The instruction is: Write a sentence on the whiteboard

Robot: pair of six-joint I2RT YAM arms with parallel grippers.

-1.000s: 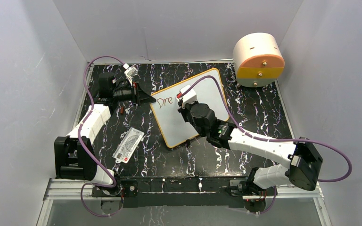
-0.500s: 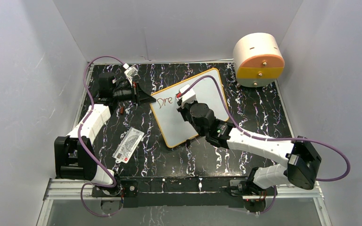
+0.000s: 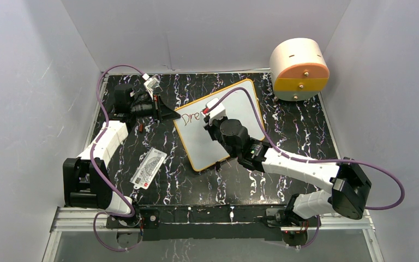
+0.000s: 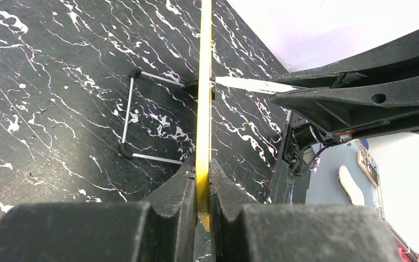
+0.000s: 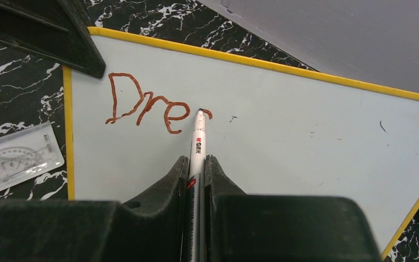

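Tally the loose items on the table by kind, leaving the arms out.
whiteboard: 1
marker: 1
clear plastic ruler: 1
round beige-and-orange box: 1
small dark piece, too small to identify: 1
Total: 5

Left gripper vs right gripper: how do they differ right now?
The left gripper clamps the yellow edge of the whiteboard; the right gripper clamps a marker. The left gripper sits at the board's corner, while the right gripper is over the white face, marker tip at the unfinished sentence, "Dre". Both are shut.
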